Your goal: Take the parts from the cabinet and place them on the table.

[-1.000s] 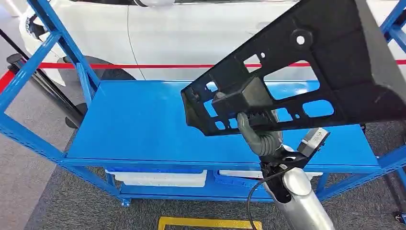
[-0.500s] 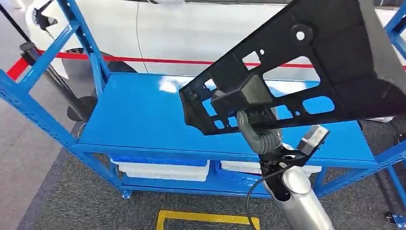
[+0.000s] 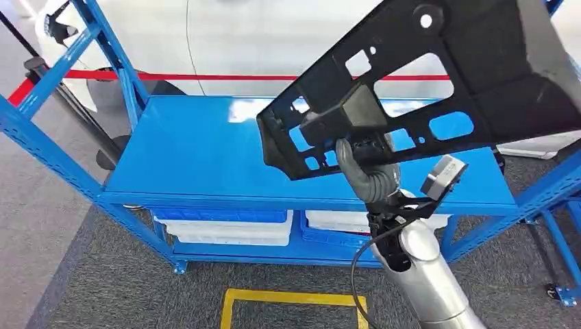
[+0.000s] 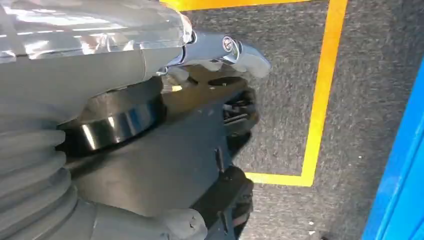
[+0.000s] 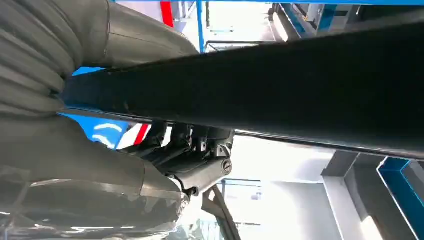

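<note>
- The right robot hand [image 3: 370, 179], grey and ribbed at the wrist, grasps a large black moulded plastic part [image 3: 438, 89] pierced with cut-outs and round holes, holding it up in the air above the blue metal shelf [image 3: 192, 157].
- The hand's thumb lies against the part's lower edge; its other fingers are hidden behind the part in the head view.
- The part is tilted, its low end near the hand and its high end rising toward the top right, where the picture's edge cuts it off, so its full outline cannot be made out.
- In the right wrist view the part shows as a dark band [image 5: 280, 85] crossing the picture, with the dark fingers [image 5: 185, 142] curled under it; beyond it blue frames and a bright white room can be made out.
- The blue shelf top is partly covered by the raised part; whether the part touches the shelf cannot be told for certain, though it appears to be clear of it.
- Under the shelf top sit white and blue trays [image 3: 226, 229], only their front edges visible.
- Behind the shelf stand a white car body [image 3: 260, 41] and a red tape line [image 3: 205, 77], both cut off.
- The left robot hand [image 4: 150, 220] hangs over grey carpet with a yellow floor marking [image 4: 320, 95]; its fingers are mostly hidden, so I cannot tell if it is released or clenched.
</note>
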Robot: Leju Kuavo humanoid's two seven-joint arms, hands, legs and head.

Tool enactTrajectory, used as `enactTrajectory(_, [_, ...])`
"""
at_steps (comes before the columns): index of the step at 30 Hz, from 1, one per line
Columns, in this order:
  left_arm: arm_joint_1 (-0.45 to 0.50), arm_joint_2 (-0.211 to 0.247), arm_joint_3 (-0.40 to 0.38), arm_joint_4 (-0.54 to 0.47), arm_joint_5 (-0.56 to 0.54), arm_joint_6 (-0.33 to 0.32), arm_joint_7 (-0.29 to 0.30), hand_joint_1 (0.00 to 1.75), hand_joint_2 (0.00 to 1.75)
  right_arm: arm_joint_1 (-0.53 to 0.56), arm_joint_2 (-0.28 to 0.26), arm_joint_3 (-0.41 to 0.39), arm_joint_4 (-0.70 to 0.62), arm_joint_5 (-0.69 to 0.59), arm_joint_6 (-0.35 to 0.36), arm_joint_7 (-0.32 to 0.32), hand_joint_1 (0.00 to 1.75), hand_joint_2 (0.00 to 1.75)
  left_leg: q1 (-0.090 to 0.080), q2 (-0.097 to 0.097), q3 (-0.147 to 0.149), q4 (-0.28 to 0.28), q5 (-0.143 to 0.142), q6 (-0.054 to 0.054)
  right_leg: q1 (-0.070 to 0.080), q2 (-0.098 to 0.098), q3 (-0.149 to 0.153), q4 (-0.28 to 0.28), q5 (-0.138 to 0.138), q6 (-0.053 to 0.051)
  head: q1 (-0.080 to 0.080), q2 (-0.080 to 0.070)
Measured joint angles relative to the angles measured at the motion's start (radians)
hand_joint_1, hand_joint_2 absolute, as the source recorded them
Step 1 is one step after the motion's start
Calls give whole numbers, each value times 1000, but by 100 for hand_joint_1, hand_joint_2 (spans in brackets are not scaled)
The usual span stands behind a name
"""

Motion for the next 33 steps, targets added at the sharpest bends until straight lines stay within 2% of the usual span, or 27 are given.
enactTrajectory(1, [-1, 0, -1, 0, -2, -2, 0, 0, 175, 0, 0, 1, 4, -1, 0, 0, 175, 175, 1, 0, -19, 72, -31, -3, 1, -1, -12, 1, 9, 0, -1, 0])
enactTrajectory(2, [0, 1, -2, 0, -3, -3, 1, 0, 175, 1, 0, 2, 7, -2, 0, 0, 175, 175, 1, 0, -19, 101, -31, -4, 2, -1, -24, 2, 16, 1, -1, 0])
enactTrajectory(3, [1, 1, -3, 0, -4, -4, 1, 0, 175, 2, 0, 2, 9, -3, 0, 0, 175, 175, 1, 0, 2, 86, -11, -3, 2, -1, -33, 3, 23, 3, 0, 0])
enactTrajectory(4, [1, 2, -5, 0, -6, -4, 1, 0, 175, 2, 1, 2, 11, -5, -1, 0, 175, 175, 1, 0, 44, 28, 24, -1, 2, -1, -43, 5, 30, 5, -1, 0])
enactTrajectory(5, [1, 3, -8, 0, -10, -5, 1, 0, 175, 2, 1, 2, 11, -5, -1, 0, 175, 175, 1, 0, 103, -60, 61, 3, 1, -1, -51, 6, 37, 8, -1, 0])
enactTrajectory(6, [1, 3, -10, 0, -12, -6, 1, 0, 175, 2, 1, 2, 11, -5, -1, -2, 175, 175, 1, -1, 168, -156, 79, 9, 1, 0, -56, 8, 43, 13, -1, 0])
enactTrajectory(7, [-1, 3, -12, 0, -14, -6, 0, 0, 175, 2, 3, 2, 11, -5, -2, -3, 175, 175, -3, -1, 203, -222, 50, 14, 4, 0, -60, 8, 49, 21, -1, 0])
enactTrajectory(9, [2, 4, -16, 0, -19, -8, -1, 0, 175, 4, 4, 3, 11, -5, -2, -5, 175, 175, -9, -3, 190, -220, 68, 17, 1, -1, -59, 5, 62, 34, 1, 0])
enactTrajectory(11, [4, 4, -18, 0, -24, -8, -1, 0, 175, 8, 6, 6, 11, -5, -5, -8, 175, 175, -12, -3, 185, -224, 80, 30, 0, 0, -59, -4, 79, 49, 0, 0])
enactTrajectory(12, [6, 3, -19, 1, -24, -8, -1, 0, 175, 9, 6, 6, 11, -5, -8, -10, 175, 175, 1, 4, 184, -236, 97, 40, -3, 2, -64, 4, 70, 53, -1, 0])
enactTrajectory(14, [3, 4, -21, 1, -28, -9, -1, 0, 175, 12, 6, 7, 11, -5, -11, -13, 175, 175, -4, 6, 160, -237, 120, 57, -2, 5, -100, 92, -40, 55, 5, 0])
enactTrajectory(15, [3, 4, -23, 1, -35, -9, -1, 0, 175, 16, 6, 8, 11, -4, -12, -14, 175, 175, -5, 7, 147, -237, 129, 58, -2, 5, -123, 170, -96, 58, 6, 0])
enactTrajectory(16, [5, 4, -26, 1, -38, -9, -1, 0, 175, 21, 6, 8, 11, -4, -13, -15, 175, 175, -7, 7, 133, -236, 138, 59, -2, 5, -143, 243, -133, 61, 5, 0])
enactTrajectory(17, [7, 4, -31, 1, -45, -8, -1, 0, 175, 27, 6, 9, 11, -3, -13, -18, 175, 175, -8, 8, 118, -233, 148, 57, -2, 5, -151, 296, -141, 63, 6, 0])
enactTrajectory(18, [8, 4, -35, 1, -47, -8, -1, 0, 175, 34, 6, 9, 11, 0, -11, -19, 175, 175, -8, 8, 104, -230, 155, 56, -2, 5, -139, 301, -120, 63, 6, 0])
enactTrajectory(19, [9, 4, -37, 1, -48, -8, -2, 0, 175, 38, 6, 10, 11, 3, -11, -21, 175, 175, -7, 8, 92, -226, 162, 54, -2, 4, -103, 264, -85, 62, 6, 0])
enactTrajectory(20, [9, 4, -40, 1, -52, -8, -2, 0, 175, 38, 6, 10, 11, 4, -11, -21, 175, 175, -7, 8, 80, -221, 168, 51, -2, 4, -48, 190, -52, 60, 6, 0])
enactTrajectory(21, [9, 3, -42, 1, -54, -8, -2, 0, 175, 38, 6, 10, 10, 5, -11, -22, 175, 175, -7, 7, 72, -216, 171, 49, -2, 4, -1, 124, -37, 57, 7, 0])
enactTrajectory(22, [9, 3, -43, 1, -54, -8, -2, 0, 175, 38, 6, 11, 6, 6, -11, -22, 175, 175, -9, 7, 63, -208, 176, 42, 0, 4, 71, 14, -64, 48, 7, 0])
enactTrajectory(23, [8, 3, -43, 1, -55, -8, -2, 0, 175, 39, 6, 12, 4, 7, -11, -24, 175, 175, -12, 6, 58, -204, 180, 37, 7, 5, 82, -6, -65, 42, 3, 0])
enactTrajectory(26, [9, 3, -45, 1, -57, -11, -2, 0, 175, 41, 6, 13, 4, 7, -11, -24, 175, 175, -12, 6, 55, -210, 201, 17, 10, 6, 66, -7, -50, 23, 11, 0])
enactTrajectory(27, [11, 4, -46, 1, -58, -11, -2, 0, 175, 42, 6, 13, 5, 8, -11, -25, 175, 175, -11, 4, 49, -205, 195, 12, -1, 1, 59, -13, -37, 13, 11, 0])
enactTrajectory(28, [11, 4, -48, 1, -62, -11, -2, 0, 175, 41, 7, 14, 5, 8, -11, -25, 175, 175, -9, 3, 36, -181, 155, 6, 0, -1, 49, -13, -28, 5, 12, 0])
enactTrajectory(30, [9, 5, -50, 1, -64, -11, -2, 0, 175, 42, 9, 16, 5, 8, -11, -25, 175, 175, -5, 2, -1, -58, 41, -2, 1, -2, 25, -12, -9, -2, 6, 0])
enactTrajectory(31, [8, 6, -51, 1, -64, -11, -2, 0, 175, 42, 9, 16, 5, 8, -11, -25, 175, 175, -4, 3, -19, 19, -2, -6, 3, -3, 11, -11, 1, -3, 6, 0])
enactTrajectory(32, [8, 7, -51, 1, -64, -11, -2, 0, 175, 43, 9, 16, 5, 8, -11, -25, 175, 175, -4, 3, -26, 75, -19, -8, 3, -3, -3, -9, 10, -3, 5, 0])
enactTrajectory(33, [8, 8, -51, 1, -64, -11, -2, 0, 175, 46, 9, 16, 5, 8, -11, -26, 175, 175, -4, 3, -16, 89, -7, -9, 3, -3, -17, -6, 18, -2, 6, 0])
